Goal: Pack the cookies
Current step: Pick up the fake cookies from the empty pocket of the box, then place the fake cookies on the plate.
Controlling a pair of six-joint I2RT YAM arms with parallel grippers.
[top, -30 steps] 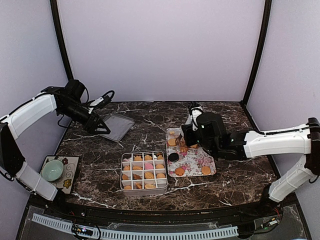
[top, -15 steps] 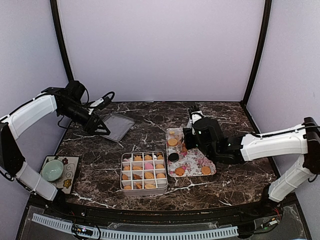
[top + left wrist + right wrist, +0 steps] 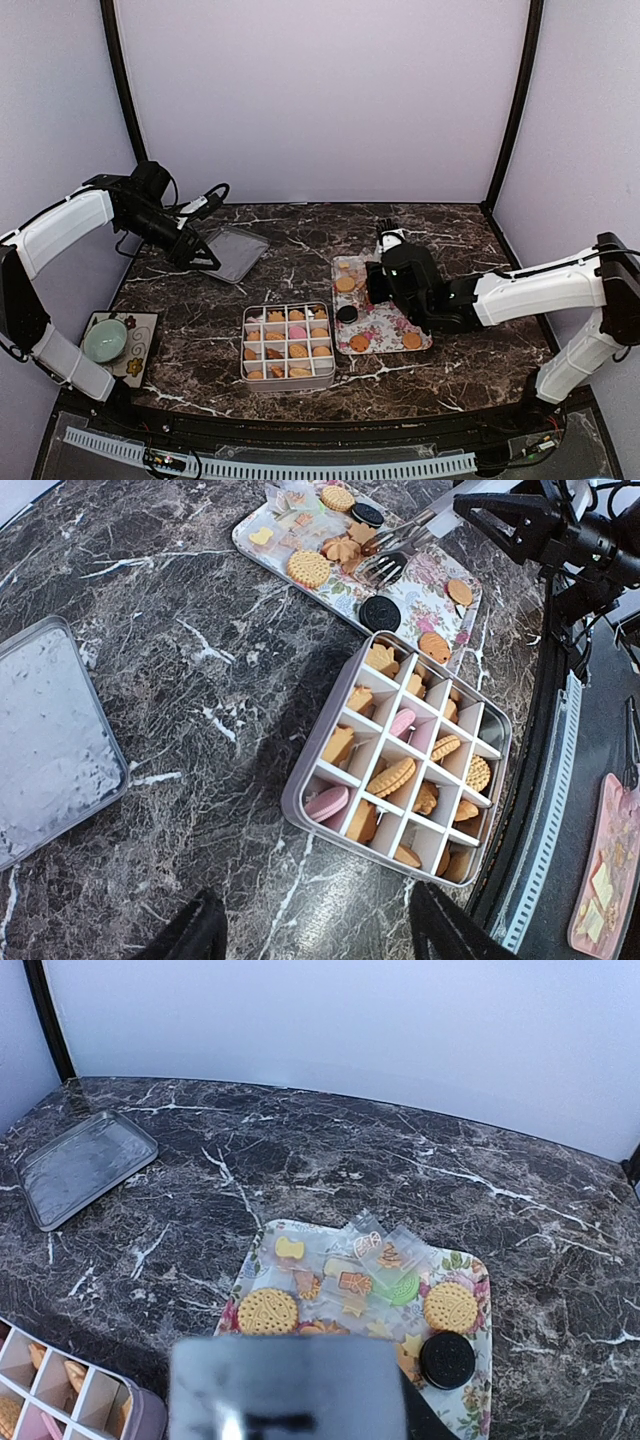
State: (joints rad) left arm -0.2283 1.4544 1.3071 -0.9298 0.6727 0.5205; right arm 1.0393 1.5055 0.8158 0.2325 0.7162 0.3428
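The cookies fill a white divided box (image 3: 288, 345) (image 3: 405, 770): golden ones, with two pink ones among them. More lie on the flower-patterned tray (image 3: 395, 322) (image 3: 478, 1262): round golden ones (image 3: 268, 1312), a black sandwich round (image 3: 447, 1358) and small ones in clear wrappers (image 3: 372, 1268). My right gripper (image 3: 377, 283) (image 3: 468, 508) hangs over the tray, shut on the metal tongs (image 3: 405, 540). Their tips sit by a brown leaf-shaped cookie (image 3: 345, 550). A blurred grey block (image 3: 285, 1390) hides the right fingers in the right wrist view. My left gripper (image 3: 193, 252) (image 3: 320, 942) is open and holds nothing, far left by the lid.
A shallow metal lid (image 3: 232, 252) (image 3: 45, 740) (image 3: 85, 1165) lies at the back left. A green bowl (image 3: 105, 340) stands on a patterned mat at the front left corner. Bare marble lies between the lid, the box and the tray.
The right wrist has sunk and drawn back a little over the flowered tray, with the tongs still in it. The left arm, the box and the lid have stayed put.
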